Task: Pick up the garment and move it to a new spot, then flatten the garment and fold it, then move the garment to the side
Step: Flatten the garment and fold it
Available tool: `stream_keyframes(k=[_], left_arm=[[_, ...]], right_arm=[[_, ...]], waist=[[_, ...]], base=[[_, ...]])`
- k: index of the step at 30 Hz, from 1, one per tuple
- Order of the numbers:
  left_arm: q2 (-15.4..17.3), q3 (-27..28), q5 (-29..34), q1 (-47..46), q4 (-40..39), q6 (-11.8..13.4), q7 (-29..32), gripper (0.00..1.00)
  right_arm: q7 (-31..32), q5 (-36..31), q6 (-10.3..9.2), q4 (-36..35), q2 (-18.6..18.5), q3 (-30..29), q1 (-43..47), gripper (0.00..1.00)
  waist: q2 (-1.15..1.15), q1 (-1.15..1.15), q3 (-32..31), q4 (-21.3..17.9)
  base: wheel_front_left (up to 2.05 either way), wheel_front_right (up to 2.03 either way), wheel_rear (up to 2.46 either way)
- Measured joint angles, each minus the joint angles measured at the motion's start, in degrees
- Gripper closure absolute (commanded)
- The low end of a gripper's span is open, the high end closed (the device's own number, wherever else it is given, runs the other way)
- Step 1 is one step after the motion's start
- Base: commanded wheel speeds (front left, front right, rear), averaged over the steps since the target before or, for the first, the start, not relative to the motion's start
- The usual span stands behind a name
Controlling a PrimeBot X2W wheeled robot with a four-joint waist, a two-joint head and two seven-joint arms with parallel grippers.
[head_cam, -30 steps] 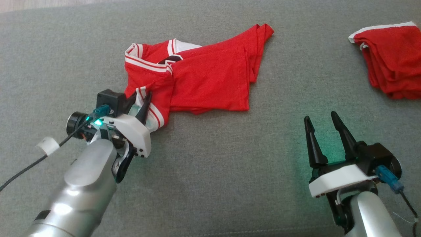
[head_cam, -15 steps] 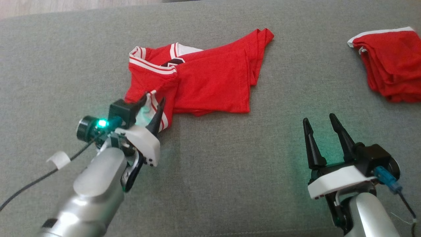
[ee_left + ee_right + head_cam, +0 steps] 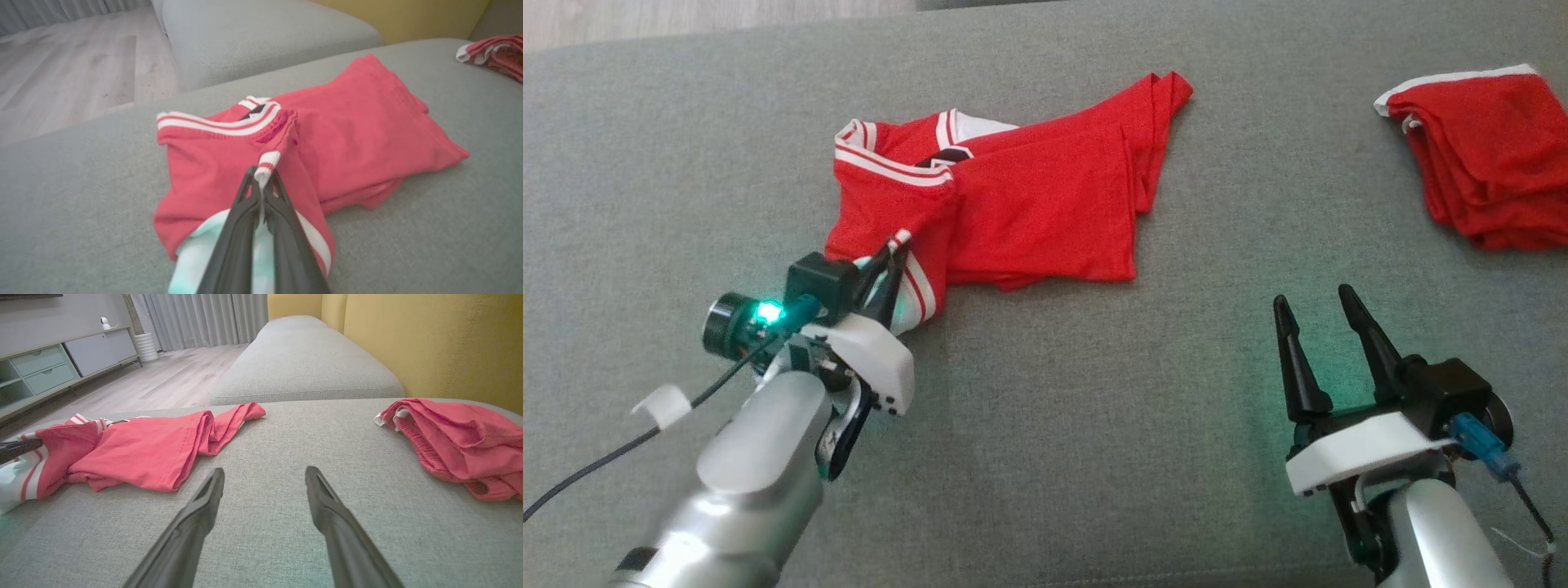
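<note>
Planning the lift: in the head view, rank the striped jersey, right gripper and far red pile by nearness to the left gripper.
From the left gripper:
1. striped jersey, its cuff pinched in the fingers.
2. right gripper, lower right, open.
3. red pile, far upper right.

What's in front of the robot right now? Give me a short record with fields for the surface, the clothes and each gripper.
surface: grey sofa cushion
garment: red jersey with white striped trim, loosely folded, left of centre
left gripper: shut on the jersey's striped cuff at its near edge
right gripper: open, above bare cushion, apart from both garments
other item: second red garment, bunched at the far right
</note>
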Motion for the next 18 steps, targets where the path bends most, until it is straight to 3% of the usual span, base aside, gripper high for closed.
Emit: stream_keyframes(k=[10, 18], left_arm=[[1.72, 2.82, -1.10, 5.63, -12.12, 5.75, -5.78, 1.00], [7.27, 4.63, -0.87, 16.50, -30.75, 14.54, -5.09, 1.00]], right_arm=[[-0.52, 0.74, 0.00, 0.99, -0.01, -1.63, 1.23, 0.00], [-0.58, 1.52, 0.00, 2.02, 0.00, -1.77, 2.49, 0.00]], waist=[[0.00, 0.00, -3.22, 1.64], [0.00, -0.01, -6.07, 3.87]], base=[[0.00, 0.00, 0.00], [0.00, 0.00, 0.00]])
